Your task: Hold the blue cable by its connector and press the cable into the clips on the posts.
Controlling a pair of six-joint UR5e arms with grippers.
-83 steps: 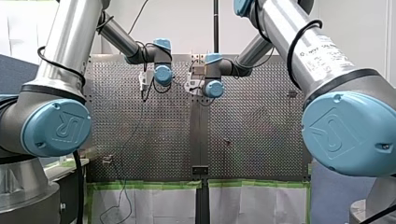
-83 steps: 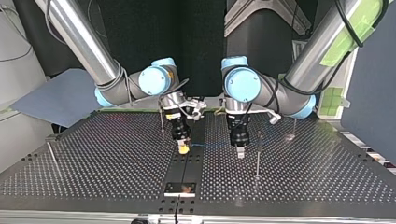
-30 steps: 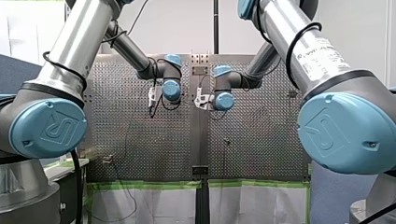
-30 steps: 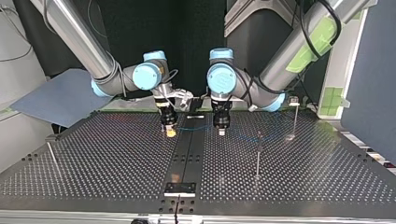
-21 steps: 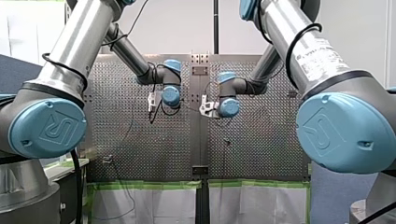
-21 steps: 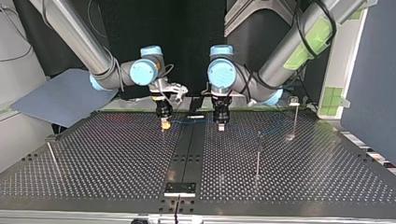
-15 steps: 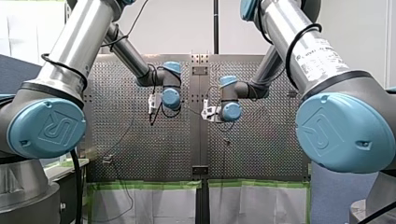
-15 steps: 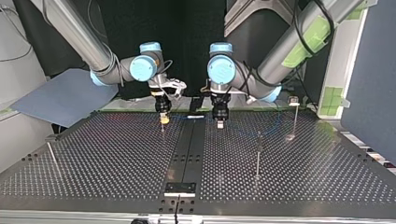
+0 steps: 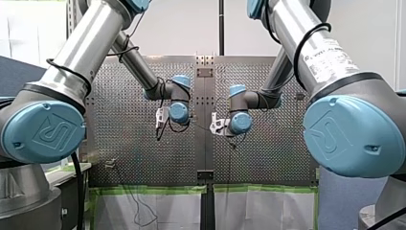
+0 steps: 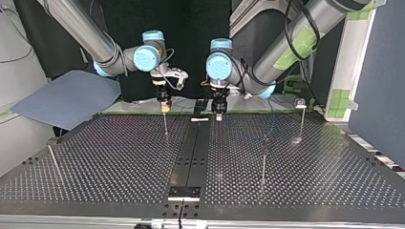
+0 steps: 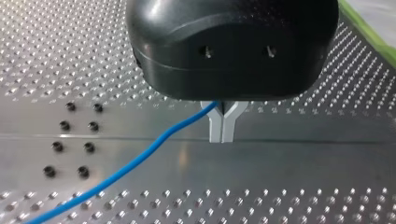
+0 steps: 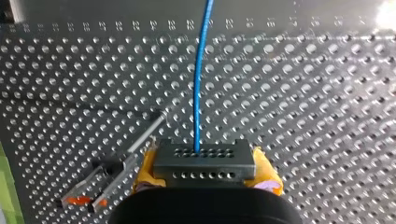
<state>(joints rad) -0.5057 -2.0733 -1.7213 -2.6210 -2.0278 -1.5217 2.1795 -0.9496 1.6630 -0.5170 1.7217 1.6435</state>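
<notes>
In the right wrist view my right gripper (image 12: pixel 204 173) is shut, its yellow pads (image 12: pixel 145 167) clamping a black connector block (image 12: pixel 204 161). The blue cable (image 12: pixel 199 88) runs straight ahead from the block. In the left wrist view my left gripper (image 11: pixel 221 136) has its metal fingers shut on the blue cable (image 11: pixel 140 161), which trails off to one side over the plate. In the top view my right gripper (image 10: pixel 165 108) hangs just beside a thin post (image 10: pixel 165 126), and my left gripper (image 10: pixel 218 116) hangs beside it near the table's far edge.
More posts stand on the perforated table (image 10: pixel 119 167): one at the top view's right middle (image 10: pixel 263 157), one further right with a clip on top (image 10: pixel 301 117), one at the left edge (image 10: pixel 53 161). A clip piece with orange marks (image 12: pixel 91 193) lies beside my right gripper.
In the top view both grippers have moved back toward the table's far edge and up, each keeping its grip. My right gripper now hangs beside the post's top.
</notes>
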